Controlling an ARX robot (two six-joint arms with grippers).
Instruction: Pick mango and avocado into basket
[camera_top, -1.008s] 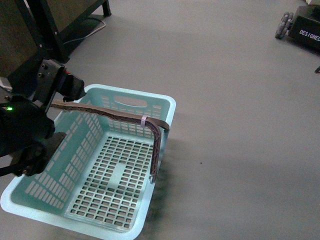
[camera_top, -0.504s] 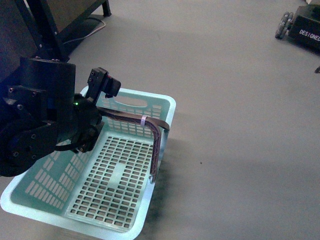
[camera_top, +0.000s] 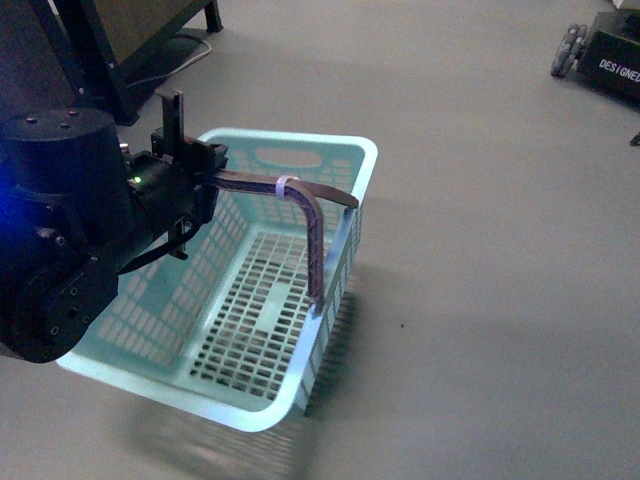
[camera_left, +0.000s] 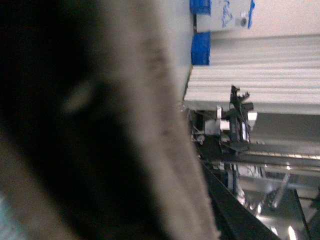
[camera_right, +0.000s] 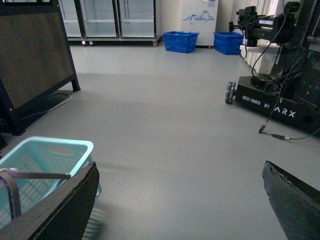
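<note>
The aqua basket hangs tilted above the grey floor with nothing inside it. My left gripper is shut on its brown-grey handle, near the white zip tie. In the left wrist view the blurred handle fills most of the picture and hides the jaws. My right gripper is open over bare floor, with a corner of the basket beside its finger. The mango and the avocado are out of view.
A dark board on a black stand is at the back left, also seen as the stand from the right wrist. A wheeled ARX robot base with cables sits to the right. Two dark blue baskets stand by the far wall.
The basket has risen off the floor and swung up and to the right, tilting. My left arm has moved in over its handle and lifted it.
</note>
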